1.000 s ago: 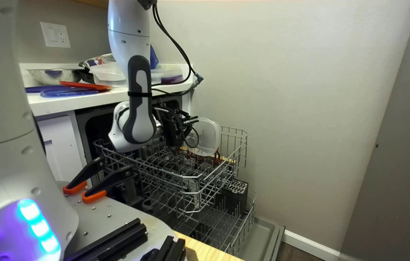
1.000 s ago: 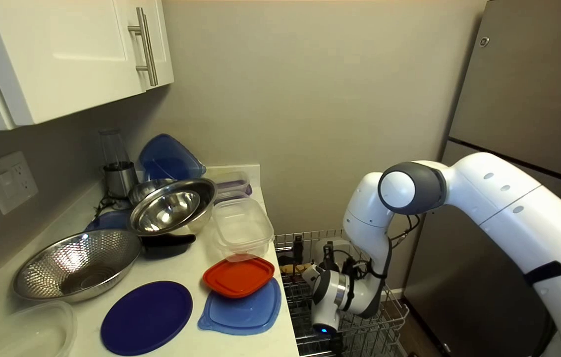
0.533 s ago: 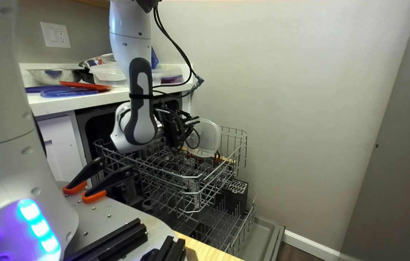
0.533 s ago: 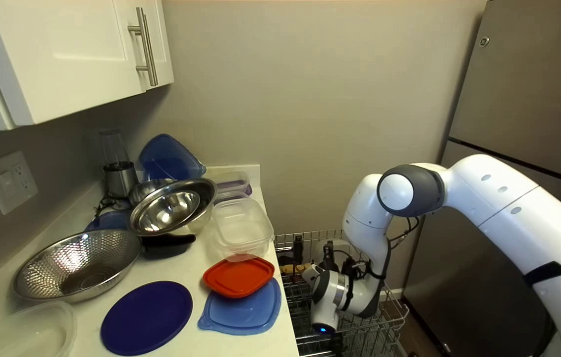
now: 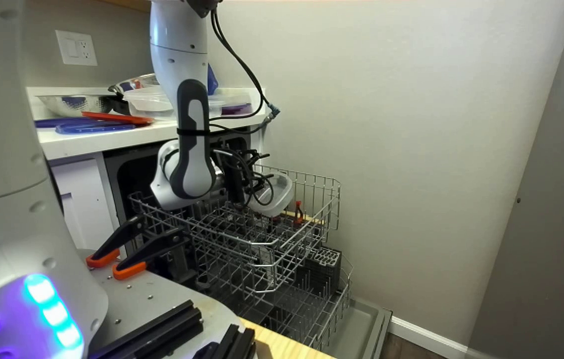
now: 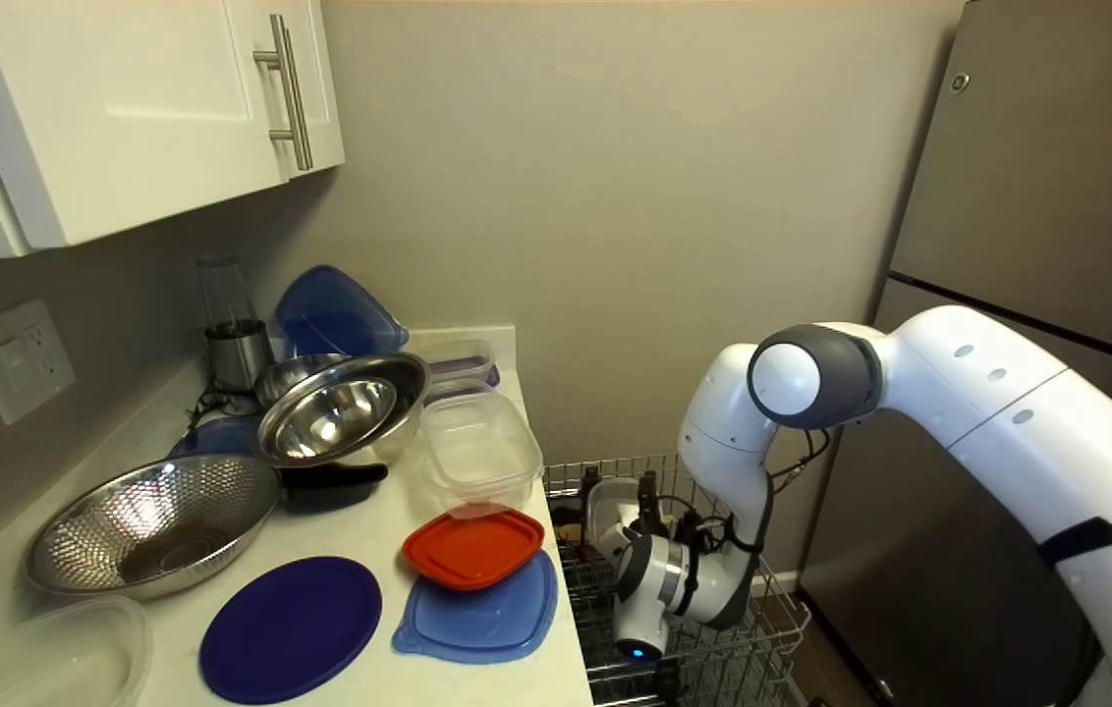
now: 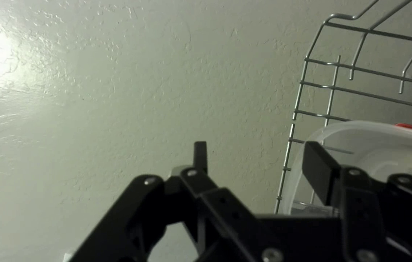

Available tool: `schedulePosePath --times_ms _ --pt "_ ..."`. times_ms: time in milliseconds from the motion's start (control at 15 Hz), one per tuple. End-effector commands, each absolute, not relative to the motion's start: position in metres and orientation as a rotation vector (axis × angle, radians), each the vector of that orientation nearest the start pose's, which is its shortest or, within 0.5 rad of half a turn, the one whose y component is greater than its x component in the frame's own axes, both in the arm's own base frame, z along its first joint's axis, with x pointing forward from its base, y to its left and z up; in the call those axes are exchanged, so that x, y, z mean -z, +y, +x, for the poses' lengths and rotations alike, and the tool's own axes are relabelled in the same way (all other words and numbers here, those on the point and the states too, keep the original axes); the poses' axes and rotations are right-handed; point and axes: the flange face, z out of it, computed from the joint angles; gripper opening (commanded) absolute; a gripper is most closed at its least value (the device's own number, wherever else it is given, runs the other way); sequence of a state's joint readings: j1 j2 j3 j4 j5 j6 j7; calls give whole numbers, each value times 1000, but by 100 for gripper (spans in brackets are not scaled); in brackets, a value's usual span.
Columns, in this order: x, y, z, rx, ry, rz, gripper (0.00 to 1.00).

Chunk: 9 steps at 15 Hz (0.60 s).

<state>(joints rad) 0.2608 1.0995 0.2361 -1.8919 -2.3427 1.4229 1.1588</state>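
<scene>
Black gripper [image 7: 257, 163], lower middle of wrist view: fingers wide, gripping nothing; clear container [image 7: 373, 151] sits lower right, behind one finger, tilted in an exterior view, likely because the rack [image 7: 382, 34] props it; rack edge bounds upper right; more room leftward, before the wall [image 7: 118, 109].

Your matt black gripper [image 7: 255, 158] shares the scene with a smooth, translucent plastic food container [image 7: 380, 151], shiny metal-wire dishwasher rack [image 5: 263, 243], rough-textured wall [image 7: 118, 109], glossy metal colander [image 6: 158, 520] and smooth red plastic lid [image 6: 473, 550].
</scene>
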Motion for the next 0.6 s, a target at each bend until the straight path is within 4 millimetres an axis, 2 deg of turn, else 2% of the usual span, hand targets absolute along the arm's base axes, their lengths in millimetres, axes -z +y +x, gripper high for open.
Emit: schedulePosePath --times_ms 0,333,533 --pt "21 187 519 -761 899 1276 97" --pt "18 186 520 -760 926 1325 100" --pt "4 177 524 -754 915 1345 100"
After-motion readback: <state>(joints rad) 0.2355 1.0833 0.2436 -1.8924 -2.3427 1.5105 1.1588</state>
